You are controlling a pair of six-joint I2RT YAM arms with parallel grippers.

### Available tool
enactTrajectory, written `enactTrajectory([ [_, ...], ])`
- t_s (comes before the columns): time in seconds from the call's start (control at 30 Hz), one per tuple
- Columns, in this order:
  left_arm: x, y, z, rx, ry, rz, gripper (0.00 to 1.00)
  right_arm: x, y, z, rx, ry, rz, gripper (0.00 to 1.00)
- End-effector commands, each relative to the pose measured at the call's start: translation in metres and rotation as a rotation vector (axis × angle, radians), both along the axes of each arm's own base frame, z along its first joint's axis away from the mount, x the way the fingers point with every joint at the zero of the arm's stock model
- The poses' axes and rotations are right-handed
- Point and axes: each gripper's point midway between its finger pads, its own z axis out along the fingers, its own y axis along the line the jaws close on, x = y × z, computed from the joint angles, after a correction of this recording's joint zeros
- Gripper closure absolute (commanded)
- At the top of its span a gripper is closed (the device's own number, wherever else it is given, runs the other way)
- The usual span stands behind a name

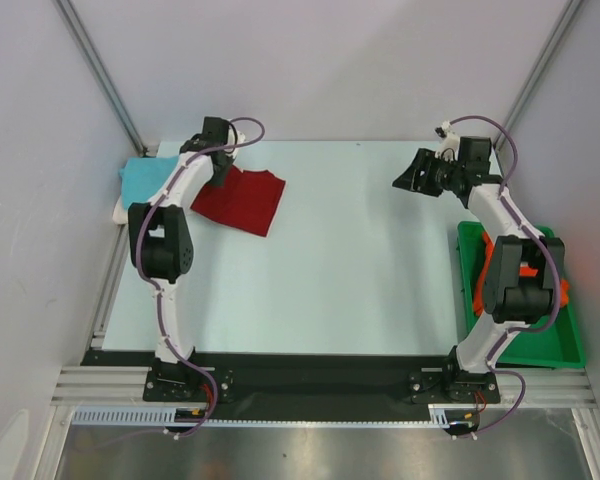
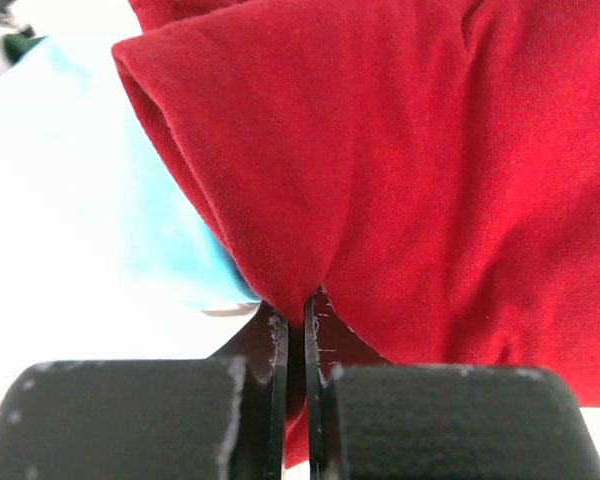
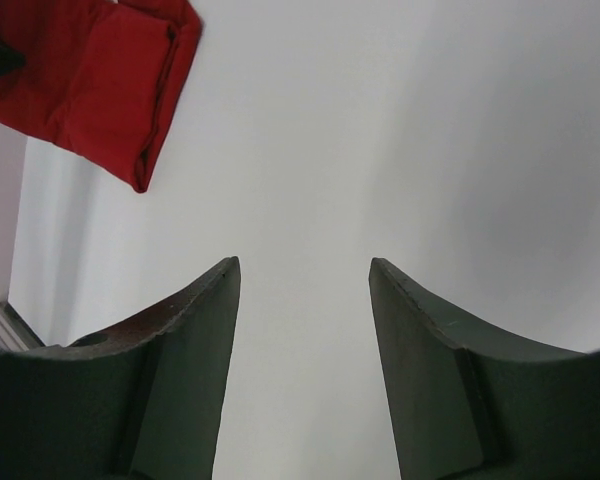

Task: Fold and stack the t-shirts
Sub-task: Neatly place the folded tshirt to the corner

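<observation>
My top view looked down over the whole table (image 1: 360, 260) from high behind its near edge. The left wrist camera sat almost against the dark red t-shirt (image 2: 400, 180); the right wrist one saw it from well across the table.

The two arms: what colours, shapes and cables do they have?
Both the left arm and the right arm have white links, bulky black joints and a purple cable looping alongside. The left gripper has black fingers with scuffed edges; the right gripper has dark curved ones.
</observation>
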Motion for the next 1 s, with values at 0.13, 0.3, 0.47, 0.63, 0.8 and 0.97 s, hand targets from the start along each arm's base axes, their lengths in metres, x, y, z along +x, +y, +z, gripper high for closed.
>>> enactTrajectory([
  [0.13,0.018,0.028,0.073,0.054,-0.200,0.059,1.00,0.005,0.007,0.033,0.023,-0.097,0.012,0.40],
  [0.3,0.028,0.041,0.083,0.117,-0.253,0.074,1.00,-0.006,0.007,0.038,0.019,-0.107,0.005,0.40],
  [0.47,0.037,0.063,0.083,0.211,-0.284,0.098,0.99,-0.015,0.005,0.039,0.013,-0.106,-0.004,0.40],
  [0.63,0.045,0.074,0.090,0.242,-0.334,0.118,1.00,-0.023,0.003,0.037,0.011,-0.102,-0.013,0.40],
  [0.8,0.046,0.092,0.111,0.325,-0.400,0.153,1.00,-0.025,0.002,0.035,0.016,-0.099,-0.023,0.40],
  [0.97,0.041,0.101,0.116,0.350,-0.415,0.173,0.99,-0.021,0.002,0.036,0.022,-0.102,-0.023,0.40],
])
